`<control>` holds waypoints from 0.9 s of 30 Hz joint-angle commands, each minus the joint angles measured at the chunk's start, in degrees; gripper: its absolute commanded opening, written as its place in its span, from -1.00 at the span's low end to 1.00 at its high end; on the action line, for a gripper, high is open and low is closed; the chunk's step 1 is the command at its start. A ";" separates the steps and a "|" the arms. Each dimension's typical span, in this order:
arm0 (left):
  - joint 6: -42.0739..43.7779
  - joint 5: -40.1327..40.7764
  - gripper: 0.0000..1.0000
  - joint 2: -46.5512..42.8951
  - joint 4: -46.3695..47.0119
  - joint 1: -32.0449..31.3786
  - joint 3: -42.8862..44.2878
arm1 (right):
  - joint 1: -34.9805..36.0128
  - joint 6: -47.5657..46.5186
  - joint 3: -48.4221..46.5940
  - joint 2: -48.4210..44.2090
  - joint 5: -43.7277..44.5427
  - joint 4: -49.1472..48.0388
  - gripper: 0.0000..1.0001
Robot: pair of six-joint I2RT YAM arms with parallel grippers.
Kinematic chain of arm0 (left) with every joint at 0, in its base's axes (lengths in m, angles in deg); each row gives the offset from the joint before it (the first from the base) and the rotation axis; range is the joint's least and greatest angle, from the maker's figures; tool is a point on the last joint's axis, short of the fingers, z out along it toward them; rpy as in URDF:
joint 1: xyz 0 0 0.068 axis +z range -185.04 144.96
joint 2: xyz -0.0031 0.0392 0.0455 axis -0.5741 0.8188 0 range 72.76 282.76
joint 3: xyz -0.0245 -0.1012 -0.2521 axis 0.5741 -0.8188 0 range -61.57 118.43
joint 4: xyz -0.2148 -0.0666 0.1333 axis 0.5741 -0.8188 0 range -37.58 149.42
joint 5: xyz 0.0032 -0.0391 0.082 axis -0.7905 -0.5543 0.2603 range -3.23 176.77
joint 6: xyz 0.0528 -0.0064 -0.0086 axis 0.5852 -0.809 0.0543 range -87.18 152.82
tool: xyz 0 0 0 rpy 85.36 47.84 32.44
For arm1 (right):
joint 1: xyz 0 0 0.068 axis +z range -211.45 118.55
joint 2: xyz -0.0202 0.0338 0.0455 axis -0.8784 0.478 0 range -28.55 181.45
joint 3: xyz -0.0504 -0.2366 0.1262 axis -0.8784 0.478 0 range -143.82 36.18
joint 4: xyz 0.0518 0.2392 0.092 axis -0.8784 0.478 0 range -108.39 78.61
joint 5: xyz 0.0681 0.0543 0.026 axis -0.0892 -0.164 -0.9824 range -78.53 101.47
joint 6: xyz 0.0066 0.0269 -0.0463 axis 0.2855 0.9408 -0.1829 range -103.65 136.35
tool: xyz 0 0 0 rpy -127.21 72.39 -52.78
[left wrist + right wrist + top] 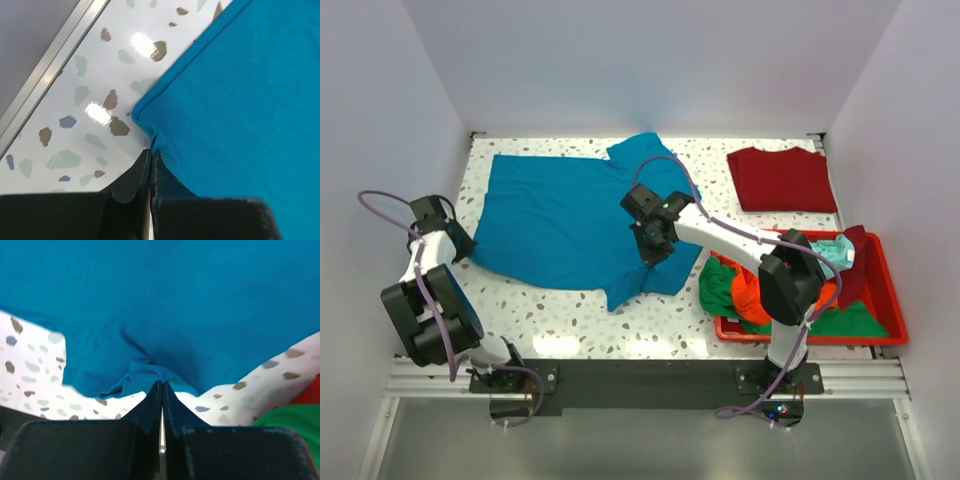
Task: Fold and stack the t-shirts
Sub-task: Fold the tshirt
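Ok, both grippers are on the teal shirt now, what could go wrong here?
The left gripper pinches only the very edge of the teal-blue shirt at its corner; it may slip out on lifting. Cloth is bunched at the right gripper, so the fold might crease. The red bin sits close beside the shirt; dragged cloth could catch it.
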 commanded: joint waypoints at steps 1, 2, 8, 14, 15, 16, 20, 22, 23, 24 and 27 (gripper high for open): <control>-1.61 -5.05 -1.00 1.83 1.32 0.65 4.20 | -2.61 -4.13 -5.66 2.28 1.81 0.04 -1.00; -1.78 -5.67 -1.00 2.27 1.33 0.65 5.17 | -3.66 -4.83 -6.55 2.98 1.82 0.13 -1.00; -2.84 -8.22 -1.00 5.52 1.68 0.56 9.12 | -7.17 -6.42 -14.37 7.82 2.25 1.71 -1.00; -3.72 -9.89 -1.00 8.16 1.85 0.56 13.60 | -10.78 -7.30 -19.65 9.93 2.08 1.89 -1.00; -3.81 -9.89 -1.00 8.43 1.77 0.65 14.13 | -11.13 -7.65 -20.52 10.28 2.08 1.97 -1.00; -3.89 -9.98 -1.00 8.78 1.85 0.56 14.57 | -11.49 -8.00 -22.45 10.72 2.17 2.50 -1.00; -4.51 -11.29 -1.00 10.18 2.20 0.56 17.12 | -13.77 -8.88 -27.20 13.27 2.26 3.29 -1.00; -4.86 -12.00 -1.00 11.15 2.47 0.65 18.35 | -14.82 -9.23 -29.75 14.50 2.34 3.64 -1.00; -4.95 -12.52 -1.00 11.50 2.64 0.56 18.71 | -15.09 -9.23 -30.63 15.03 2.52 3.73 -1.00; -4.95 -12.61 -1.00 12.03 2.82 0.56 19.06 | -15.44 -9.32 -32.47 15.38 2.52 3.82 -1.00; -4.95 -12.70 -1.00 13.34 2.82 0.38 20.38 | -16.58 -9.58 -34.94 17.05 2.43 4.08 -1.00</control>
